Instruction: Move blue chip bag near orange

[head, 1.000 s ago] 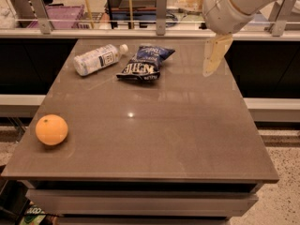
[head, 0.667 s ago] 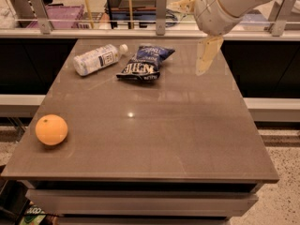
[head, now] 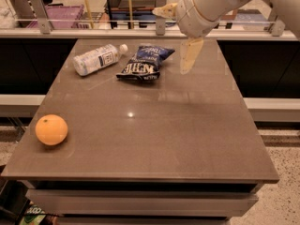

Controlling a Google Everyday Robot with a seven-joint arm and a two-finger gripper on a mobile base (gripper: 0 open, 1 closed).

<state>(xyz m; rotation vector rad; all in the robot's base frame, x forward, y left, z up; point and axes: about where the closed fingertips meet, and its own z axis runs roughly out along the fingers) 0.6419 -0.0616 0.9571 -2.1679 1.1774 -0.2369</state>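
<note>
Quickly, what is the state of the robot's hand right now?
Hand: open, holding nothing, in the air right of the crinkled dark-blue chip bag.

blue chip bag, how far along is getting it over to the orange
Done: nothing; the blue chip bag lies at the far side beside the bottle, the orange at the near left. In hand: the gripper hovers open, empty, right of the bag. Left: grasp, carry, release.
</note>
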